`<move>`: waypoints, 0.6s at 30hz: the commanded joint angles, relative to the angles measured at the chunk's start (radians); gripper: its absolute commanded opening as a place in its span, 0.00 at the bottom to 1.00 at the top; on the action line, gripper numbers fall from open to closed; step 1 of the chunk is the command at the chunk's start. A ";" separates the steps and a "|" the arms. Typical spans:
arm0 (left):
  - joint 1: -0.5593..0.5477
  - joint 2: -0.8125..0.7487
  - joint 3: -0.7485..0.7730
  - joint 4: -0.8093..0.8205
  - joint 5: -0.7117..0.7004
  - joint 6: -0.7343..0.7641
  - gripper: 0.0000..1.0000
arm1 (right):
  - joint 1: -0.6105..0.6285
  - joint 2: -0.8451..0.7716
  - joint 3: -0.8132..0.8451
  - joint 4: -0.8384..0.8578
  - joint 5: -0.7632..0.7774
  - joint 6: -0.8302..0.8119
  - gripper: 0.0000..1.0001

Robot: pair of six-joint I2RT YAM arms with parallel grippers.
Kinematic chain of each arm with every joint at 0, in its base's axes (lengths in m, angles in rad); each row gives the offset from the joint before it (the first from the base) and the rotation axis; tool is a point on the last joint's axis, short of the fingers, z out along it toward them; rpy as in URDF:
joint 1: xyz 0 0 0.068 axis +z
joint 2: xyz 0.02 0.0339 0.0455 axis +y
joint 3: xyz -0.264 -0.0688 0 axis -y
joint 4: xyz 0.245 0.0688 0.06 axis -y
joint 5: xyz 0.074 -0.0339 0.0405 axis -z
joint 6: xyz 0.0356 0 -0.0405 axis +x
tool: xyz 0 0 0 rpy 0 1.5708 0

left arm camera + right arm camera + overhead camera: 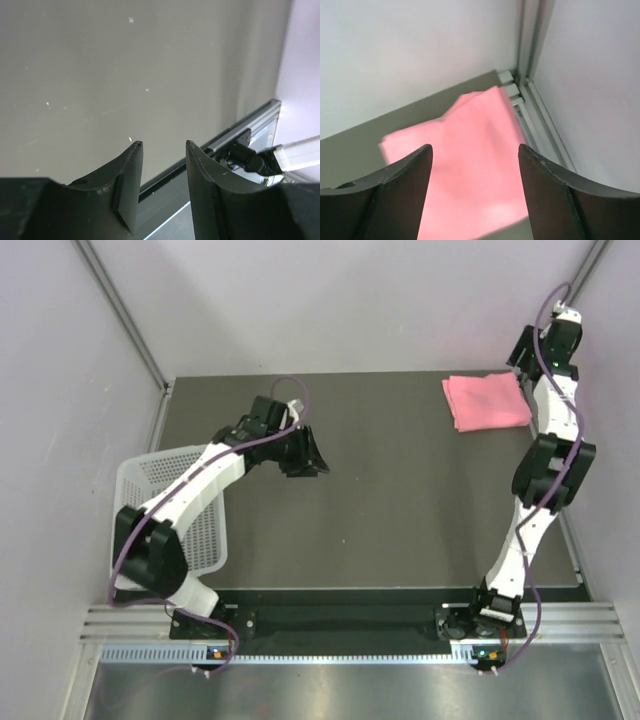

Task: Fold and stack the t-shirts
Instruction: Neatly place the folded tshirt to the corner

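Note:
A salmon-pink t-shirt [487,401] lies folded into a small rectangle at the table's far right corner. In the right wrist view the t-shirt [470,165] fills the space below my right gripper [476,148], whose jaws stand wide apart with nothing between them, lifted off the fabric. In the top view the right gripper [530,362] hangs at the shirt's right edge. My left gripper [312,455] hovers over bare table left of centre. Its jaws [164,144] are partly open and hold nothing.
A white perforated basket [178,502] sits at the table's left edge, partly under the left arm. Aluminium frame rails [532,105] and white walls close the corner beside the shirt. The table's front rail [235,132] shows past the left fingers.

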 commanded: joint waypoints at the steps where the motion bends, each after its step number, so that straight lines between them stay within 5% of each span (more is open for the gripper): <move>1: -0.009 -0.152 -0.075 -0.031 -0.008 0.047 0.45 | 0.079 -0.343 -0.190 -0.055 0.006 0.002 0.70; 12: -0.012 -0.553 -0.422 0.052 0.094 -0.009 0.54 | 0.427 -1.081 -0.970 -0.188 -0.040 0.178 0.70; 18: -0.012 -0.721 -0.590 0.142 0.121 -0.108 0.58 | 0.461 -1.538 -1.445 -0.191 -0.142 0.404 0.73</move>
